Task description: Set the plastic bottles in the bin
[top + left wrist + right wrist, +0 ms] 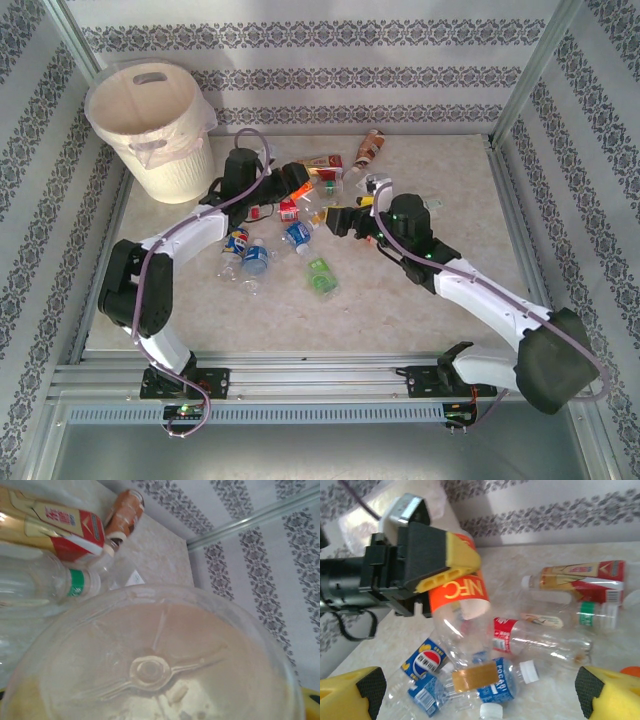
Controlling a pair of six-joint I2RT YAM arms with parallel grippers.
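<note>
One orange-labelled bottle (pixel 462 592) clamped in left fingers (pixel 457 555), right fingers (pixel 607 692) spread wide above scattered bottles (pixel 540 645)

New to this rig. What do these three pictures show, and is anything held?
Two robot arms stand at the near edge of the table. The overhead picture shows both, the cream bin at far left and loose plastic bottles mid-table. The other two pictures come from cameras on each wrist. The right wrist view shows the left gripper clamped on an orange-labelled bottle, while the right gripper has its yellow fingers open, empty. The left wrist view looks at a clear bottle base, likely that one's.
</note>
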